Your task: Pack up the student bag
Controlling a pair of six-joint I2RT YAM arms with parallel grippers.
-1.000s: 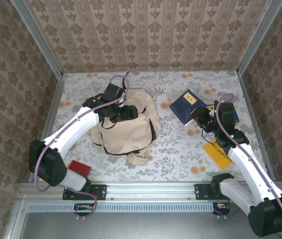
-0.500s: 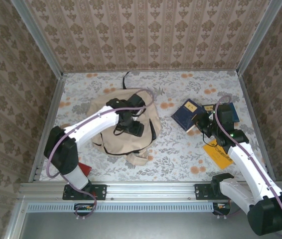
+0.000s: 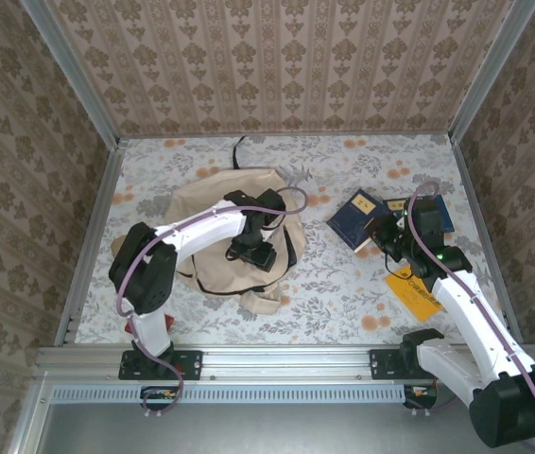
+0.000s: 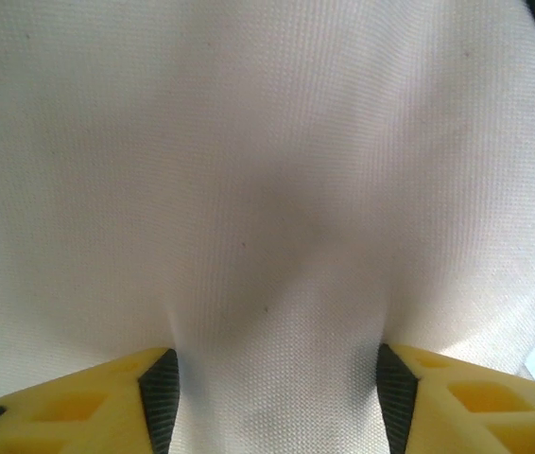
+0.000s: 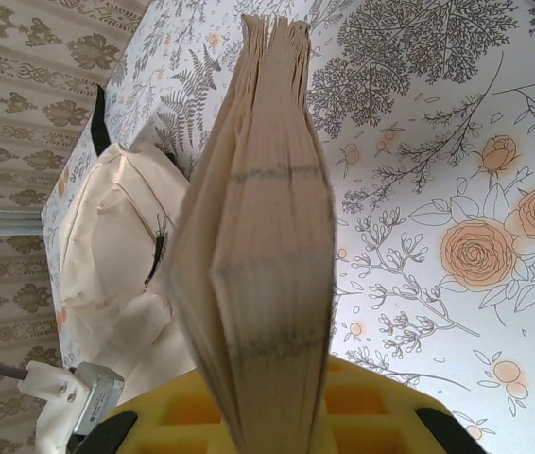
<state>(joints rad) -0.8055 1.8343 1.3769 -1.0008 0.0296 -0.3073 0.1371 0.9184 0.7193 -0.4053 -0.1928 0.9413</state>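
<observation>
Top external shows the student bag point(image 3: 213, 263) lying slumped on the floral counter point(image 3: 343, 284), left of centre, with the left claw point(image 3: 251, 248) pressed down on its cream cloth. In the left wrist view that claw point(image 4: 277, 397) is closing around a raised fold of the bag. The right claw point(image 3: 381, 232) is shut on a dark blue book point(image 3: 353, 218), well right of the bag. The book's pale cover label is too small to read. An orange booklet point(image 3: 415, 293) lies nearby, and its dark print is likewise illegible. The right wrist view shows the book's page edges, marked with dark stripes.
</observation>
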